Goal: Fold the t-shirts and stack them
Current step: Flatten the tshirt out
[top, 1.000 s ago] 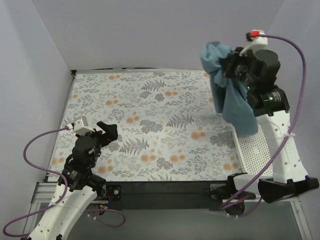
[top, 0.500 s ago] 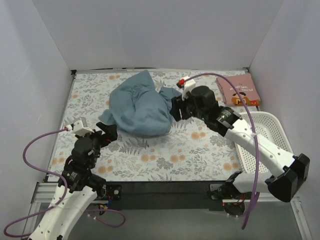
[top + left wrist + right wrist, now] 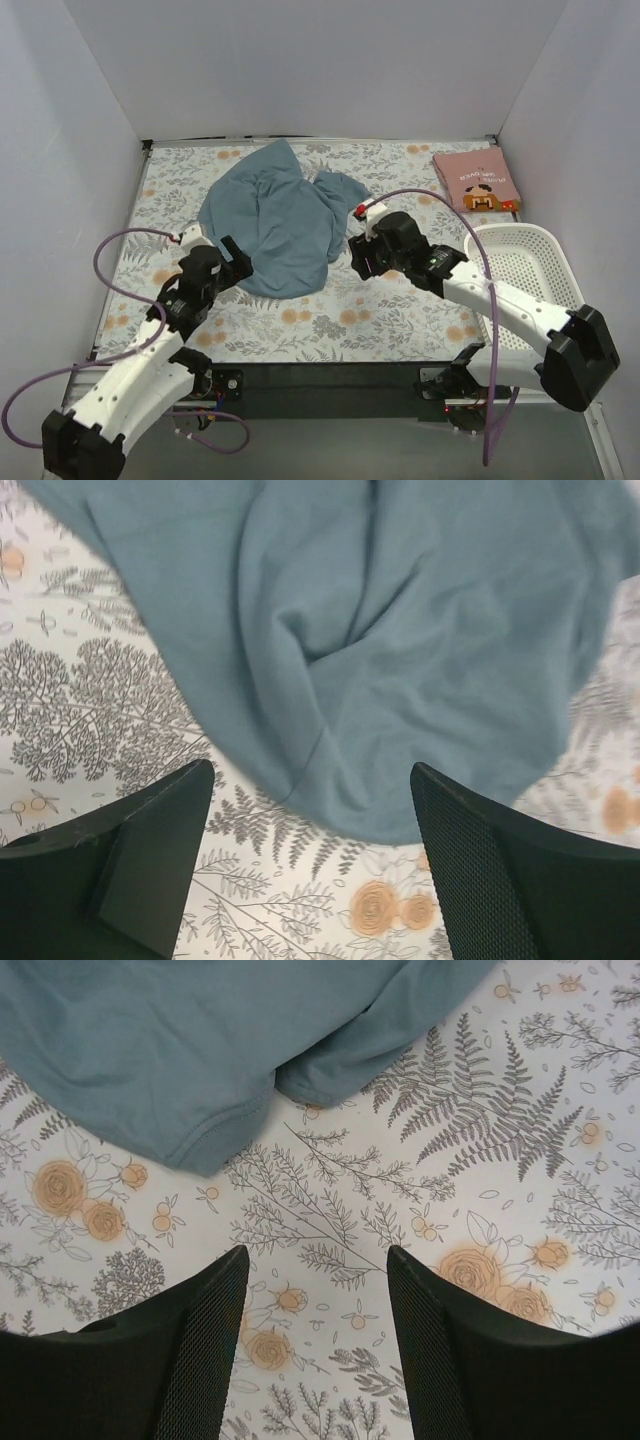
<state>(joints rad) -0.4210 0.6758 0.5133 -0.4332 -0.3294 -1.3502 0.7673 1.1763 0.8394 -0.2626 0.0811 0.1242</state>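
Right in front of the left tool (image 3: pixel 310 773) sits the blue shirt (image 3: pixel 275 225), crumpled on the table (image 3: pixel 400 305), its hem just beyond the right tool (image 3: pixel 316 1255) too. Both tools gape empty. Soft, light, floppy cloth, so I'd pinch the hem corners.

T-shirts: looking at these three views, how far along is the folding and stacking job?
Done: the pink shirt lies as a neat folded rectangle at the far right corner. In hand: the blue shirt sits crumpled on the table; the left gripper and right gripper hover open at its edges, holding nothing. Left: flatten and fold the blue shirt, then stack the two.
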